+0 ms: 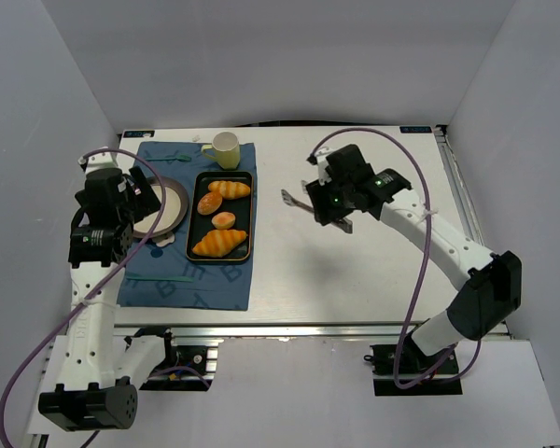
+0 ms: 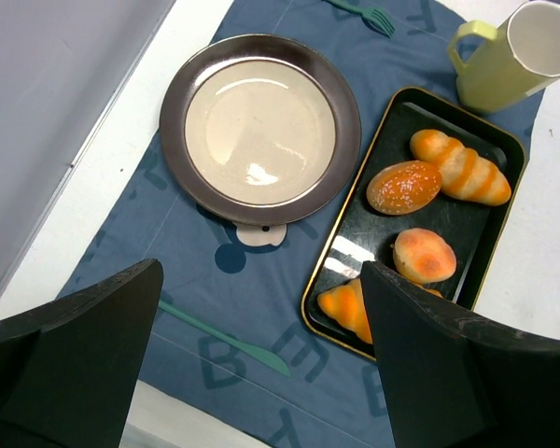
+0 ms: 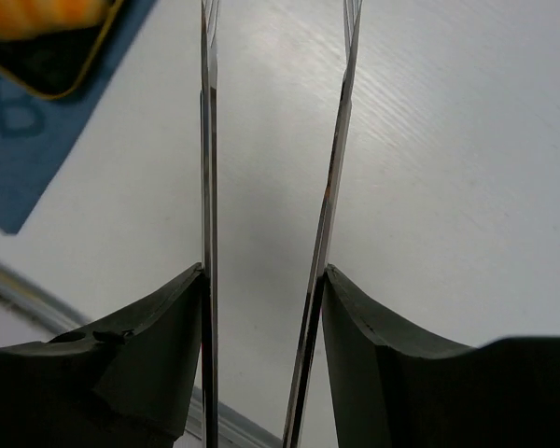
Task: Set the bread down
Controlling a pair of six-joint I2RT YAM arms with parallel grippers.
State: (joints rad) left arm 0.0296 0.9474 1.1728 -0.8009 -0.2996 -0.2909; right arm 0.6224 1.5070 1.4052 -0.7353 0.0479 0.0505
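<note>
The bread, a small round bun with a paler centre (image 1: 223, 220), lies in the black tray (image 1: 189, 233) between a croissant and an oval roll. It also shows in the left wrist view (image 2: 425, 255). My left gripper (image 1: 112, 213) is open and empty (image 2: 261, 313), hovering above the blue cloth beside the plate and left of the tray. My right gripper (image 1: 331, 203) is shut on metal tongs (image 1: 290, 197) over the bare table, right of the tray. The tong arms (image 3: 208, 140) run forward between my fingers (image 3: 266, 280), spread apart with nothing between them.
The tray (image 2: 383, 140) also holds two ridged croissants (image 1: 230, 189) (image 1: 219, 243) and an oval orange roll (image 1: 209, 203). A brown-rimmed plate (image 2: 261, 131) lies left of the tray on the blue cloth (image 1: 187, 285). A yellow mug (image 1: 224, 149) stands behind. A green knife (image 2: 229, 336) lies on the cloth.
</note>
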